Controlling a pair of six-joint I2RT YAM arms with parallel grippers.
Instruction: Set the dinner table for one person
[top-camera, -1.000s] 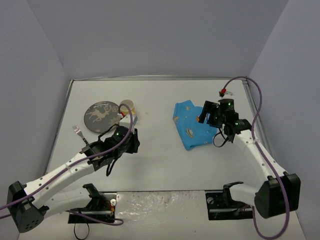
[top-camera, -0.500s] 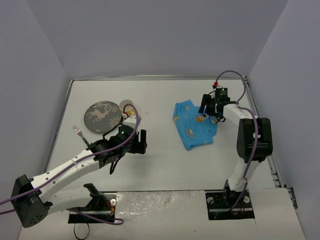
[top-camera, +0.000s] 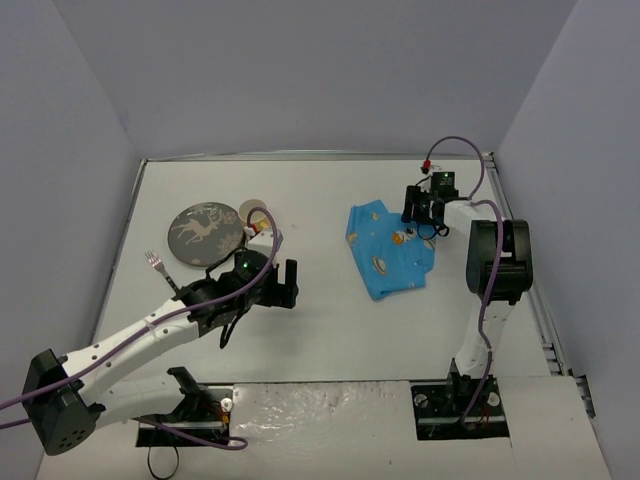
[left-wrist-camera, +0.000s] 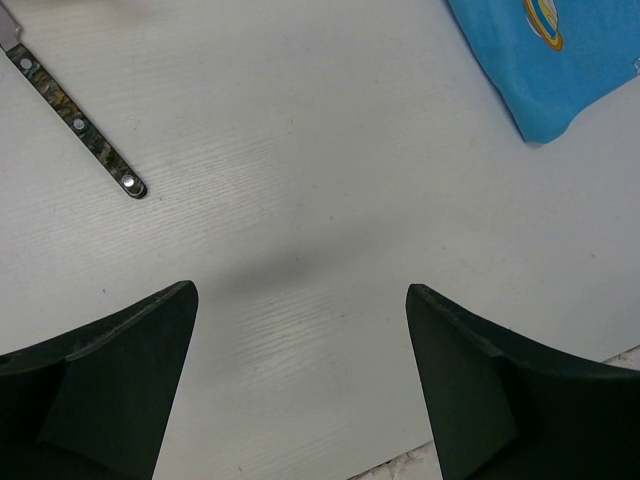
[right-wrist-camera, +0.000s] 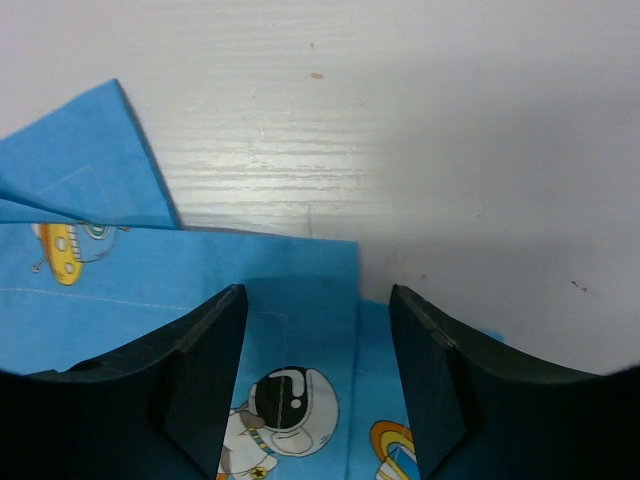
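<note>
The dinner table is a wide white surface. My left gripper hovers over its bare middle, open, with nothing between the fingers. A knife handle lies on the table to the gripper's upper left. On the left sit a dark patterned plate, a pale cup and a fork. My right gripper is low over the far right corner of the blue cartoon-printed cloth. Its jaws stand apart, straddling a fold of the cloth.
The table's thin metal rim runs close behind and to the right of the right gripper. Grey walls enclose the table on three sides. The arm bases occupy the near edge.
My left gripper's jaws have opened wide and it has shifted a little right. The right arm has folded upright, carrying its gripper back to the cloth's far right corner, jaws narrower.
</note>
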